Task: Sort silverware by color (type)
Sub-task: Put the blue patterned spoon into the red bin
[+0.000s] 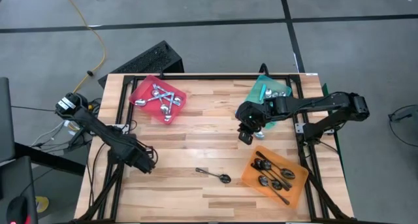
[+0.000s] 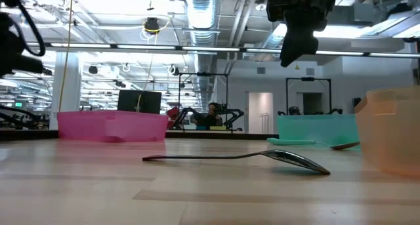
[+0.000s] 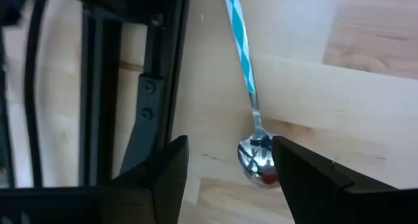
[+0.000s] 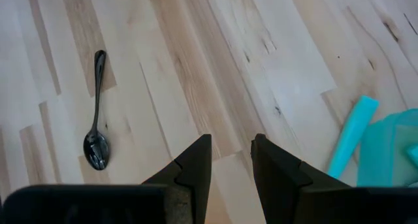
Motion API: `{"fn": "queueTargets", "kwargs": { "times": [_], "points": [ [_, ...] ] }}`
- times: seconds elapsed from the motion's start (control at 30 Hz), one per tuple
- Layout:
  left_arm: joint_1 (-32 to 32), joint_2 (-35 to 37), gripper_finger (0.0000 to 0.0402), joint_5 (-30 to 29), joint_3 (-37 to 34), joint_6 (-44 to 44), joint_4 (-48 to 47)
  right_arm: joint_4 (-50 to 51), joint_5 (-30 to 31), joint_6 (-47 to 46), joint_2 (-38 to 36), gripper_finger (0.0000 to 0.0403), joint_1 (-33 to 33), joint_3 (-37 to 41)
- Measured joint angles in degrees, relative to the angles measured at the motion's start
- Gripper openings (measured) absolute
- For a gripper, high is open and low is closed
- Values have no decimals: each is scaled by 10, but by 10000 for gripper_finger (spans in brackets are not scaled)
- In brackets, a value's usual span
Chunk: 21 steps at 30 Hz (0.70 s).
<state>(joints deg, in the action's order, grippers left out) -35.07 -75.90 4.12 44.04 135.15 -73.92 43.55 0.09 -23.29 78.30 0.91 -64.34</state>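
Fingers [image 4: 230, 162] of the right arm, slightly parted and empty, hover well apart from the black spoon [image 4: 96, 116].

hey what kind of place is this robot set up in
Probably a robotics lab or open industrial workspace. Exposed ceiling ducts run overhead, another robot rig stands in the background, and cables trail across the grey floor beside the wooden table.

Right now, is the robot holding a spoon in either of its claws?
No. The left gripper is open above a teal-handled spoon, and the right gripper is empty. A black spoon lies loose.
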Motion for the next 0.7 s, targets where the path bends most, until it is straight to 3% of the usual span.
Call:
{"fn": "queueTargets", "kwargs": {
  "times": [0.43, 0.57, 0.7],
  "points": [
    [9, 0, 206, -26, -102, 30, 88, -12, 0, 10, 0, 132, 0, 0],
    [20, 0, 206, -60, -115, 30, 163, -12, 0, 9, 0, 132, 0, 0],
    [31, -8, 205, -64, -121, 28, 174, -12, 0, 9, 0, 132, 0, 0]
  ]
}}
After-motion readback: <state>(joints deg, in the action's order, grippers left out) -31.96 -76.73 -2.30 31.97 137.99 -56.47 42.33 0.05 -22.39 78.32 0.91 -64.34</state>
